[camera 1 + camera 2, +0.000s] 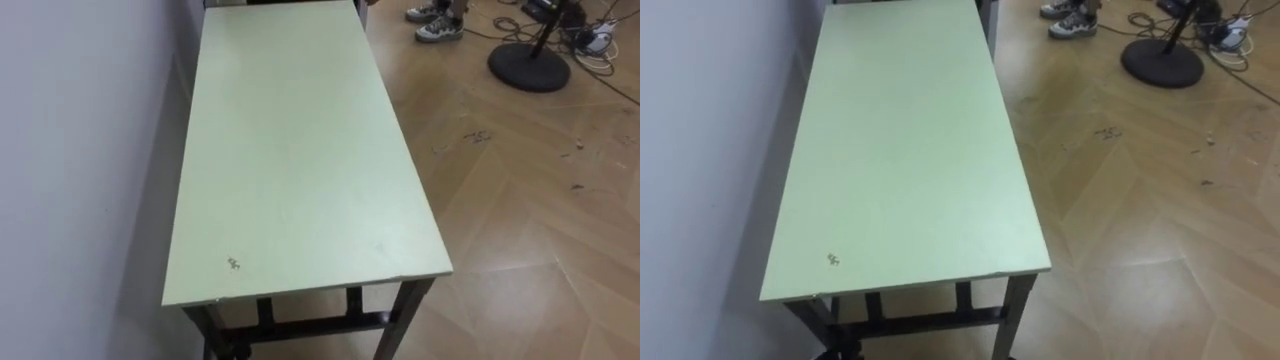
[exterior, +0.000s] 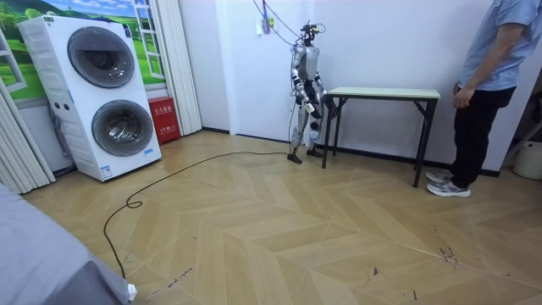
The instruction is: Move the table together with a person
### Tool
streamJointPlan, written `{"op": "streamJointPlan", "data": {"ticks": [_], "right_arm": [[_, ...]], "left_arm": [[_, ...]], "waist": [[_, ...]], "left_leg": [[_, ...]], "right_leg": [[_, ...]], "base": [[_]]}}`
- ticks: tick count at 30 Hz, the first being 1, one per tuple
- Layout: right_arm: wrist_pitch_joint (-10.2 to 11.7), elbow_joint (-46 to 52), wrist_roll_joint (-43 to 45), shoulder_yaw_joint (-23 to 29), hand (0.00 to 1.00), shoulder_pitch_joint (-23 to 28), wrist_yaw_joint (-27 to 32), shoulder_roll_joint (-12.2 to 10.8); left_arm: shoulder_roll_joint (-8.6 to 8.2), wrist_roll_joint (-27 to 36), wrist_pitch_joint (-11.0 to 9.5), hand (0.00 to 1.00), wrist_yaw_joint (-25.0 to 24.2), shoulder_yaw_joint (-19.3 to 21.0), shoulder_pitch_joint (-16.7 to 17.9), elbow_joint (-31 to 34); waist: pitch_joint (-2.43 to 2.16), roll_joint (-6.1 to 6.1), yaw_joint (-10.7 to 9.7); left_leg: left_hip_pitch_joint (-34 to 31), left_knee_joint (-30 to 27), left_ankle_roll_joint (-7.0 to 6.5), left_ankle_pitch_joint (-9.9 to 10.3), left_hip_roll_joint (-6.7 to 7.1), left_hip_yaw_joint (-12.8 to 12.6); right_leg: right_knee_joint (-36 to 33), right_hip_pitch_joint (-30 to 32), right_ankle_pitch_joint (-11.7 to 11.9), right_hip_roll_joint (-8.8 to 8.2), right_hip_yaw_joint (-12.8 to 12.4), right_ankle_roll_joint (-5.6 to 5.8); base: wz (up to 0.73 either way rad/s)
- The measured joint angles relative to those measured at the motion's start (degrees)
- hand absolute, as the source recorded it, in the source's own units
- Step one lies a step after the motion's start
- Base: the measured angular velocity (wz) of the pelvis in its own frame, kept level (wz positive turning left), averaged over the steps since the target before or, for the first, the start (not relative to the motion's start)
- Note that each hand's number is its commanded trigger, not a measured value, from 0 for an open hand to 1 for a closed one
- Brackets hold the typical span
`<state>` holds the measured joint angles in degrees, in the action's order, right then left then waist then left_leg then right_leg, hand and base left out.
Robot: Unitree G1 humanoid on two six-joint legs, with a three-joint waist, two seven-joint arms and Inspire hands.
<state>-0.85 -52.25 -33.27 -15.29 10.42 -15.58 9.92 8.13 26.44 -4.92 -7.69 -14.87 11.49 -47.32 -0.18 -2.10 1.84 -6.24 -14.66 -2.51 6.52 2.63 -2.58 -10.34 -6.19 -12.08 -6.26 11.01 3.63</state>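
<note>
Right now the wall [image 1: 80,150] runs along my left, and the desk [image 1: 300,150] stands with one long side close against it. The desk lies straight ahead of me and below. Its long axis points directly away from me, so the short near edge sits crosswise in front of my body and the far short edge ends by the person [image 2: 487,93], who stands at that end with arms down, not touching the top. In the room view I stand right at the near end, facing along the desk. My right hand [image 2: 312,95] is on the open floor side and my left hand [image 2: 322,93] on the wall side. Both look low and near the end rail, about equally close to it, and neither is clamped on anything, though I cannot tell whether the fingers of either are apart or together. I judge the lift needs one hand under each near corner, and the left has little room beside the wall. A small dark mark [image 1: 233,263] sits near my edge of the top.
</note>
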Motion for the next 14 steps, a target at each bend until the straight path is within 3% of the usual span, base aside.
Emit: {"op": "streamJointPlan", "data": {"ticks": [3, 6, 9, 14], "right_arm": [[0.22, -4.93, 0.73, 1.53, 0.00, -0.93, 1.39, -0.43], [0.27, -8.20, 1.20, 1.52, 0.00, -0.53, 3.40, -0.49], [0.07, -10.83, 2.31, 1.61, 0.00, -0.28, 5.35, -0.49], [0.15, -10.84, 2.37, 1.92, 0.00, -0.21, 6.84, -0.89]], "left_arm": [[-0.72, -2.69, -0.42, 0.00, 2.14, 2.93, 0.09, -3.46], [-0.79, -6.08, -0.40, 0.00, 5.30, 5.66, 2.30, -5.00], [-2.19, -6.93, -0.70, 0.00, 8.50, 7.99, 2.60, -6.21], [-2.47, -10.93, -1.26, 0.00, 12.43, 8.27, 2.76, -6.29]], "waist": [[0.03, -0.02, 0.03], [0.11, 0.12, 0.03], [1.01, 0.20, 0.34], [0.89, 0.12, 0.19]], "left_leg": [[0.80, 0.23, 0.06, 0.01, 0.09, 0.02], [1.14, 0.35, 0.26, 0.13, 0.09, 0.08], [1.48, 0.98, 0.34, 0.09, 0.18, 0.37], [1.80, 1.22, 0.51, 0.09, 0.26, 0.34]], "right_leg": [[0.99, -0.96, 0.05, 0.02, -0.01, -0.08], [1.75, -1.63, 0.05, 0.08, 0.09, -0.08], [1.77, -1.92, 0.03, 0.08, 0.30, -0.06], [2.55, -2.39, -0.30, 0.09, 0.20, -0.37]], "base": [[0.00], [0.01], [0.05], [0.00]]}}
